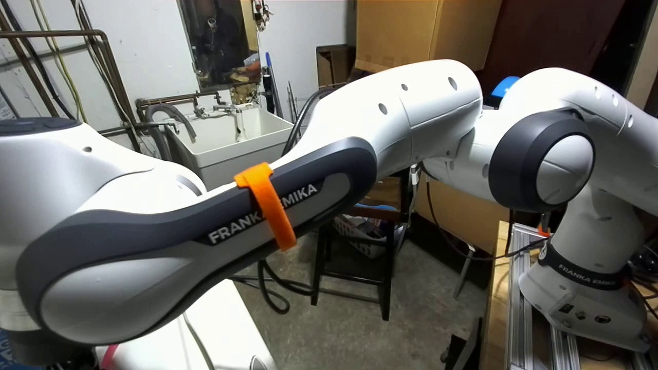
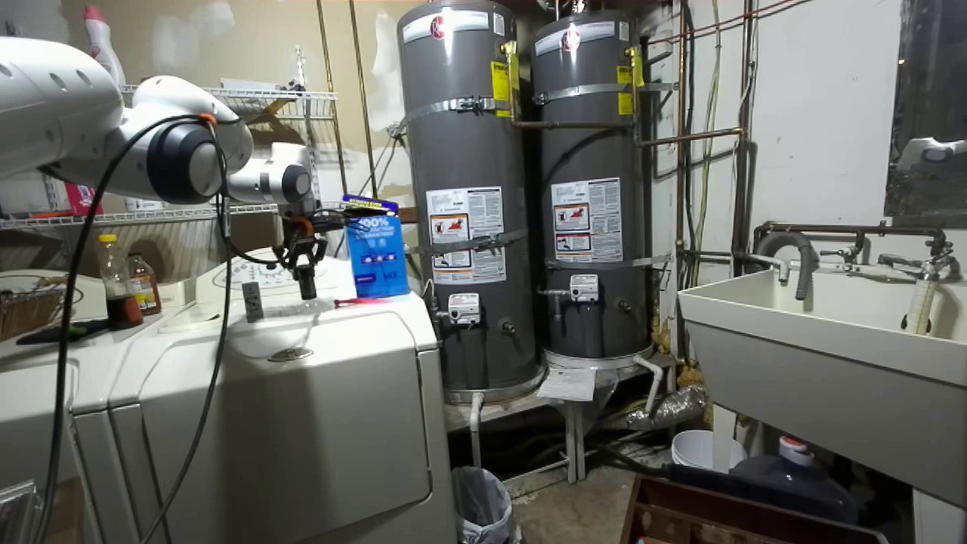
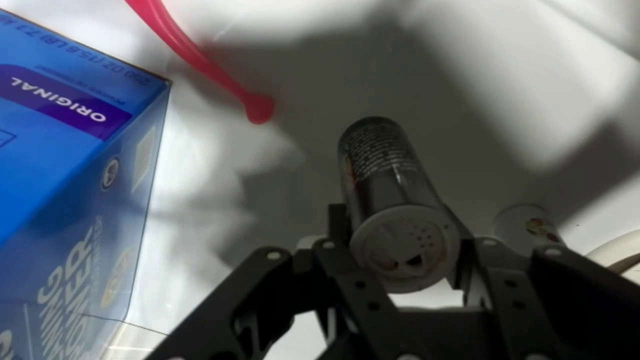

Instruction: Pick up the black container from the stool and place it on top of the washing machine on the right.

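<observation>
The black container (image 3: 385,165) is a small dark cylinder with a white perforated cap. My gripper (image 3: 398,227) has a finger on each side of it, near the cap, and is shut on it. In an exterior view the gripper (image 2: 304,261) holds the container (image 2: 307,283) upright over the top of the white washing machine (image 2: 295,423). I cannot tell whether its base touches the top. The washing machine also shows at the bottom of an exterior view (image 1: 236,324). The dark wooden stool (image 1: 354,267) stands on the floor, its seat partly hidden behind my arm.
A tall blue box (image 2: 378,257) stands beside the gripper. A pink-red curved handle (image 3: 210,70) lies near the container. A small light cylinder (image 2: 252,301) stands on its other side. A cable hangs from the arm. Bottles (image 2: 143,283) stand farther off. Water heaters (image 2: 468,151) stand behind.
</observation>
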Robot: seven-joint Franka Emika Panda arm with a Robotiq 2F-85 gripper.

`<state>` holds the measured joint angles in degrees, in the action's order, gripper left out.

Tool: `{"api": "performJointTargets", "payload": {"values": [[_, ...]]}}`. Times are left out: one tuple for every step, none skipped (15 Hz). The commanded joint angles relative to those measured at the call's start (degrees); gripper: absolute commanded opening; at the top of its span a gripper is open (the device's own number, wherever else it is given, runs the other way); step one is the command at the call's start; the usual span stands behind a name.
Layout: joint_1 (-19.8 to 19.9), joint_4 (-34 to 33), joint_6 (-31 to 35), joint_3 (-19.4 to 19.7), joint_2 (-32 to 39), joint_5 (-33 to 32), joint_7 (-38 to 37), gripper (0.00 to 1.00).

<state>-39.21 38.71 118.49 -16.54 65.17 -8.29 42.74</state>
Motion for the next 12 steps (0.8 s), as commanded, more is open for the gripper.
{"api": "performJointTargets", "payload": {"values": [[0.49, -5.74, -3.05, -1.49, 4.30, 4.47, 3.93, 0.20], [0.43, -6.28, -3.74, -1.21, 4.79, 4.97, 3.94, 0.20], [0.39, -6.90, -4.79, -0.96, 5.31, 5.39, 3.86, 0.20], [0.21, -7.44, -5.84, -0.43, 5.71, 5.40, 3.33, 0.20], [-0.13, -8.11, -6.93, 0.21, 6.02, 5.10, 2.63, 0.20], [-0.42, -8.65, -8.22, 0.80, 6.31, 4.68, 2.21, 0.20], [-0.74, -9.43, -9.05, 1.29, 6.49, 4.35, 1.94, 0.20], [-1.05, -10.13, -10.30, 1.68, 6.63, 4.17, 1.94, 0.20], [-1.45, -10.83, -11.49, 2.25, 6.63, 3.84, 1.81, 0.20], [-1.69, -11.39, -13.21, 2.73, 6.68, 3.75, 1.61, 0.20], [-1.93, -11.86, -14.85, 3.27, 6.76, 3.60, 1.40, 0.20], [-2.19, -12.45, -16.45, 3.80, 6.93, 3.42, 1.66, 0.20]]}}
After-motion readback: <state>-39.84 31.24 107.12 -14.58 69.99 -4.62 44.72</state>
